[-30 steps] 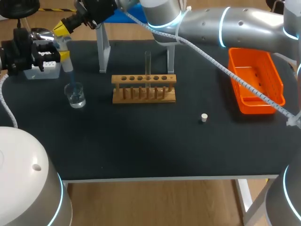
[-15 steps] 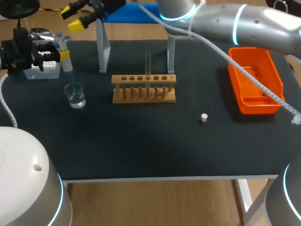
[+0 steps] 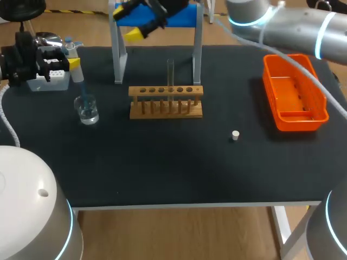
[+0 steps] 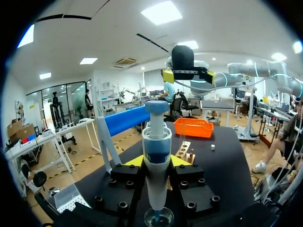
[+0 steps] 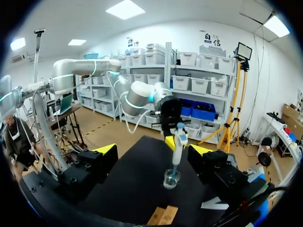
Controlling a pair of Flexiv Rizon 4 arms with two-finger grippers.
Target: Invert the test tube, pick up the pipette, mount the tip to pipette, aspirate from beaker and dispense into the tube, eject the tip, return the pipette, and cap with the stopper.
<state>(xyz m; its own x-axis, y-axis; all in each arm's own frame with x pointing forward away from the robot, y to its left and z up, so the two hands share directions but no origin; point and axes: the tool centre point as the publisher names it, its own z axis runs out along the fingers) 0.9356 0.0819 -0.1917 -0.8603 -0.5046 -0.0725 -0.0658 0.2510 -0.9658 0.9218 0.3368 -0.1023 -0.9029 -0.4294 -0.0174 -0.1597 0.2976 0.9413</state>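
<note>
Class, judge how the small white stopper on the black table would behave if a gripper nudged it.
The stopper looks tiny compared with the wooden rack, so it is probably light and easily flicked away. It appears round and stands on end; knocked over, it would likely roll.

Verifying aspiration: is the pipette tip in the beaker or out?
In. The pipette stands upright, and its tip dips below the rim of the beaker.

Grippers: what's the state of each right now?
Left gripper: shut on the pipette, its tip at the beaker.
Right gripper: open, holding nothing.
</note>
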